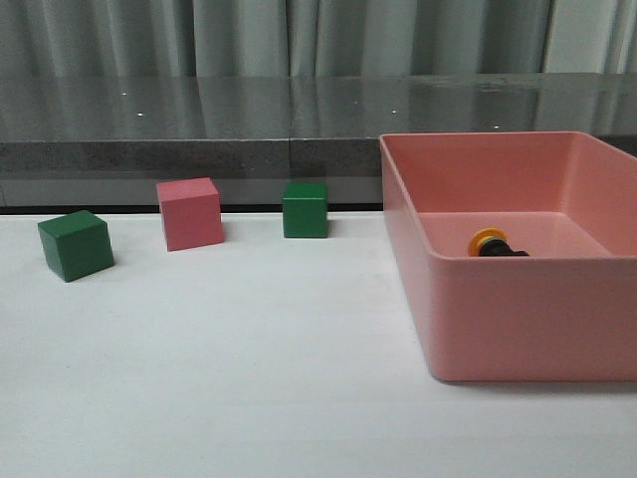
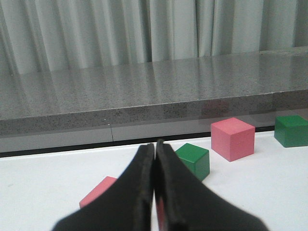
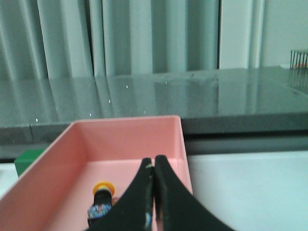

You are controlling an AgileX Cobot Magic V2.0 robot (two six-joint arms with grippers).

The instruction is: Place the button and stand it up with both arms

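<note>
The button (image 1: 495,243) lies on its side inside the pink bin (image 1: 518,319) at the right, yellow cap toward the left. In the right wrist view the button (image 3: 102,198) lies on the bin floor (image 3: 120,173), just beside my right gripper (image 3: 154,161), which is shut and empty above the bin. My left gripper (image 2: 155,145) is shut and empty over the white table, with a green cube (image 2: 194,160) just beyond it. Neither arm shows in the front view.
A green cube (image 1: 76,244), a pink cube (image 1: 189,212) and another green cube (image 1: 305,209) stand in a row at the back left. The left wrist view also shows a pink cube (image 2: 233,138), a low pink block (image 2: 97,191) and a far green cube (image 2: 291,130). A grey ledge (image 1: 199,149) runs behind.
</note>
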